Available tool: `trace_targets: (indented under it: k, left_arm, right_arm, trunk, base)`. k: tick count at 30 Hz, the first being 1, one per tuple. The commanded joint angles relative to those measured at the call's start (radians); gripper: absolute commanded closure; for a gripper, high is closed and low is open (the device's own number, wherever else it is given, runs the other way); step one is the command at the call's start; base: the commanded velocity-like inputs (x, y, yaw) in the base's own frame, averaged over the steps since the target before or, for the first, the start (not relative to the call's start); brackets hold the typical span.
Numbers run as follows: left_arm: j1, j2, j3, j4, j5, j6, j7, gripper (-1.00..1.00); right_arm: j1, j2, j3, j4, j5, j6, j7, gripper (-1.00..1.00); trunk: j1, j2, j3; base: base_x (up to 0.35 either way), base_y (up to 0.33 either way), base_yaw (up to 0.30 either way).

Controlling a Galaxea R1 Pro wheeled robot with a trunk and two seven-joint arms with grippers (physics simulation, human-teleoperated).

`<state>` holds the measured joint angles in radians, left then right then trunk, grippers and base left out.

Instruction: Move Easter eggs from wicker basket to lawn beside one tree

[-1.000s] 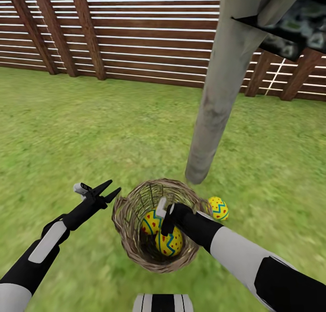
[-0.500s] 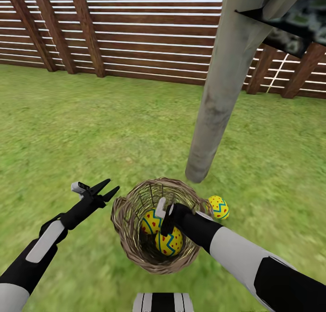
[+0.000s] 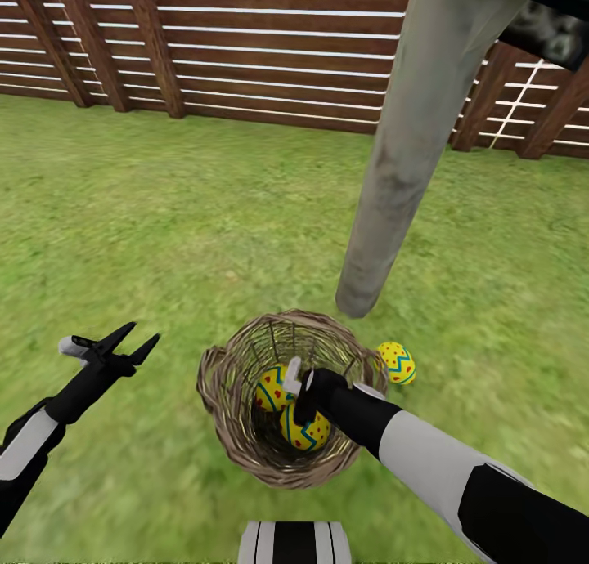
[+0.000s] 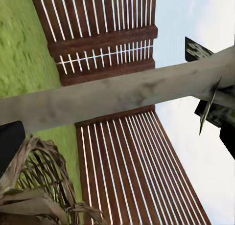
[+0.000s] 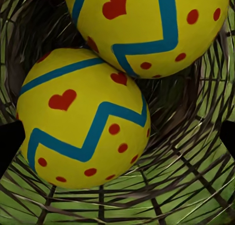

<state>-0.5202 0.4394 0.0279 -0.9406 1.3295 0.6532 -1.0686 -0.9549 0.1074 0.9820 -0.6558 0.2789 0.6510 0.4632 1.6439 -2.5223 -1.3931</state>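
My right claw (image 3: 293, 391) sits down in the wicker basket (image 3: 233, 417) over two Easter eggs (image 5: 83, 120); spread probably open, hard to tell. Third egg (image 3: 397, 362) lies on lawn (image 3: 164, 221) by tree (image 3: 393, 180). Left claw (image 3: 114, 347) apart, empty. Eggs look smooth, rigid, slippery: I'd grip across the widest middle.

Right claw (image 3: 296, 400) tips hidden among eggs (image 3: 304, 430) — tree (image 3: 401, 147) crown cut off at frame top.

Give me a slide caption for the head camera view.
Right gripper reaching into the wicker basket holding two Easter eggs, a third egg on the lawn near the tree.
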Motion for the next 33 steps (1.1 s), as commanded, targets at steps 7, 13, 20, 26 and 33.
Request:
trace_targets:
  k: [7,13,20,26,33]
  left_arm:
    - [0.000,0.010,0.006,0.005,0.007,0.008,-0.001,-1.00]
    - [0.023,-0.001,-0.003,0.009,0.010,0.007,-0.018,-1.00]
    - [0.053,0.006,-0.004,-0.030,0.004,0.009,0.009,-1.00]
    - [0.059,-0.003,-0.003,-0.028,0.003,0.006,-0.023,-1.00]
    - [0.061,-0.003,-0.003,-0.026,0.003,0.003,-0.062,-1.00]
  right_arm:
    - [-0.001,0.000,0.001,-0.001,0.015,0.003,0.007,-1.00]
    - [-0.006,0.003,0.012,0.005,0.023,0.011,0.010,-1.00]
    - [-0.008,0.002,0.007,0.030,0.016,0.051,0.046,-1.00]
    - [-0.008,0.001,0.003,0.031,0.014,0.061,0.079,-1.00]
    - [-0.008,0.000,-0.018,0.027,0.017,0.058,0.119,-1.00]
  trunk:
    - [0.003,-0.002,-0.028]
    - [0.004,-0.002,-0.035]
    - [0.004,-0.002,-0.035]
    - [0.004,-0.002,-0.035]
    - [0.004,-0.002,-0.035]
  base:
    - [0.000,0.000,0.000]
    - [0.000,0.000,0.000]
    - [0.000,0.000,0.000]
    - [0.000,0.000,0.000]
    - [0.000,0.000,0.000]
